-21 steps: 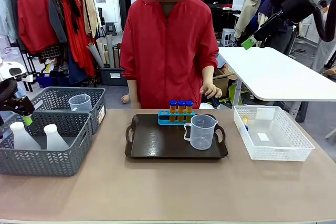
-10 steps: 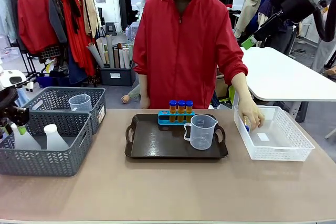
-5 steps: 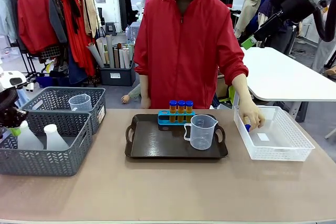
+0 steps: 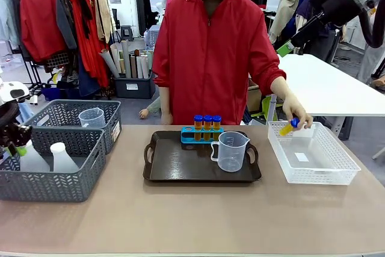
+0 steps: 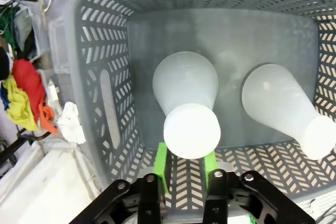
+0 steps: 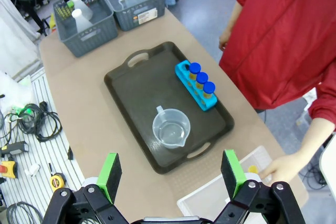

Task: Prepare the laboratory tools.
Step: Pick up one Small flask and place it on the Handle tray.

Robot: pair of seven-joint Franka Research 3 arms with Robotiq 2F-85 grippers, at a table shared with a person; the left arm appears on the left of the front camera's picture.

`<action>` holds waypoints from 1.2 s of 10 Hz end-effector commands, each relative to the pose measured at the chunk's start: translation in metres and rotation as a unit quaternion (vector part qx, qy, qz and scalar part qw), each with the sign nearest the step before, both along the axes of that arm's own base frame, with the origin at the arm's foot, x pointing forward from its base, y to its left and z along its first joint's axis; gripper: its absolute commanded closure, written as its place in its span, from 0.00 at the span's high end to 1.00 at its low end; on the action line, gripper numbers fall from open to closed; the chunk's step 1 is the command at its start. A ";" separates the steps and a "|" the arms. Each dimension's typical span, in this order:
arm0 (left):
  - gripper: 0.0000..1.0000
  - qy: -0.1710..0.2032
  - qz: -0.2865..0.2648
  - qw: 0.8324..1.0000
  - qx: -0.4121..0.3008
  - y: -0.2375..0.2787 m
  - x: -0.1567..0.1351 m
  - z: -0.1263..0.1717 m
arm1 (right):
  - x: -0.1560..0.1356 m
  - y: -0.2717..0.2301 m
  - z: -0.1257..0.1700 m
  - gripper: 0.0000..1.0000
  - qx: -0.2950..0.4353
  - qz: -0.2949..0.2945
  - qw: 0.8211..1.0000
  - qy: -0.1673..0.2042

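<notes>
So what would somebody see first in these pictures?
The person in red holds a blue-capped orange tube over the white basket on the right. A dark tray in the middle carries three more tubes and a clear beaker. The left gripper straddles a white flask in a grey basket.

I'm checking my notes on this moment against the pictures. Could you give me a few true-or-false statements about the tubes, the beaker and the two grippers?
1. Three tubes stand in the blue rack on the tray. True.
2. The beaker on the tray lies on its side. False: it stands upright.
3. The person's hand holds a fourth tube above the white basket. True.
4. The right gripper is shut on a tube. False: it is open and empty.
5. The left gripper has its pads either side of a flask in the grey basket. True.
</notes>
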State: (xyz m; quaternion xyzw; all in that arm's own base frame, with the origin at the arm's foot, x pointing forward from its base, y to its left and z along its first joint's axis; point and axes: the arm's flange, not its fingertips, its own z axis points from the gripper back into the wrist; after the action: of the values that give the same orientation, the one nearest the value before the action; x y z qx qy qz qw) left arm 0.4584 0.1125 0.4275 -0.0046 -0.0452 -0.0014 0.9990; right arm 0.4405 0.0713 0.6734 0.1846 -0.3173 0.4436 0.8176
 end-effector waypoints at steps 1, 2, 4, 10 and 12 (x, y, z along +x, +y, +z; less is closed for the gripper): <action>0.99 0.000 0.004 1.000 0.010 0.005 0.013 0.007 | 0.000 -0.001 0.001 1.00 0.003 0.004 1.000 -0.002; 1.00 -0.003 0.002 1.000 0.008 0.005 0.016 0.009 | 0.000 -0.001 0.001 1.00 0.003 0.004 1.000 -0.002; 1.00 -0.007 -0.010 1.000 0.004 -0.001 0.025 0.006 | 0.000 -0.001 0.001 1.00 0.003 0.004 1.000 -0.002; 1.00 0.001 -0.013 1.000 0.003 -0.004 0.043 -0.006 | 0.000 -0.001 0.001 1.00 0.003 0.004 1.000 -0.002; 0.81 0.005 -0.009 1.000 0.008 -0.006 0.042 -0.005 | 0.000 -0.001 0.001 1.00 0.003 0.004 1.000 -0.002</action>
State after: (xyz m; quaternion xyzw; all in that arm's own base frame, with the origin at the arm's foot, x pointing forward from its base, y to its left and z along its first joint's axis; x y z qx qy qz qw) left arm 0.4994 0.1061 0.4194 0.0022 -0.0391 -0.0152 0.9991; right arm 0.4405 0.0713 0.6734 0.1846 -0.3173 0.4437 0.8176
